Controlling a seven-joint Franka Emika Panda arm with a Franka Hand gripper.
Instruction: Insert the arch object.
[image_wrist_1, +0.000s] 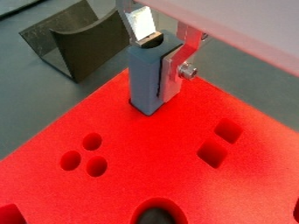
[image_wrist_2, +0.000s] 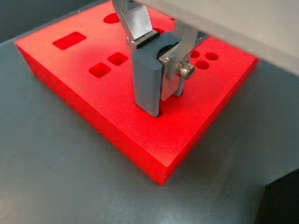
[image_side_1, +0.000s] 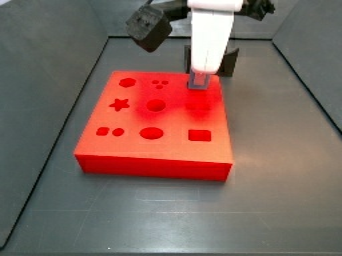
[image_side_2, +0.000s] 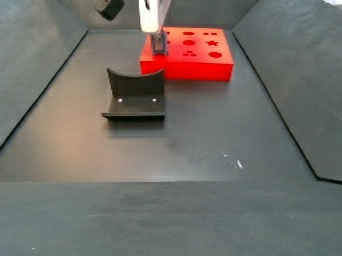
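The arch object (image_wrist_1: 142, 83) is a blue-grey block with a curved cutout in its upper end. It stands upright between the fingers of my gripper (image_wrist_1: 162, 54), which is shut on it. It also shows in a wrist view (image_wrist_2: 142, 83). Its lower end meets the top of the red board (image_wrist_1: 176, 175) near a far corner. I cannot tell whether it sits in a hole. In a side view the gripper (image_side_1: 201, 72) hangs over the board's (image_side_1: 174, 142) far right part. In a side view the gripper (image_side_2: 154, 38) is at the board's (image_side_2: 214, 64) left end.
The fixture (image_side_2: 134, 97) stands on the dark floor beside the board, and shows behind the gripper in a wrist view (image_wrist_1: 73, 44). The board has several shaped holes: round ones (image_wrist_1: 84, 157), square ones (image_wrist_1: 219, 144), a star (image_side_1: 120, 103). Grey walls enclose the floor.
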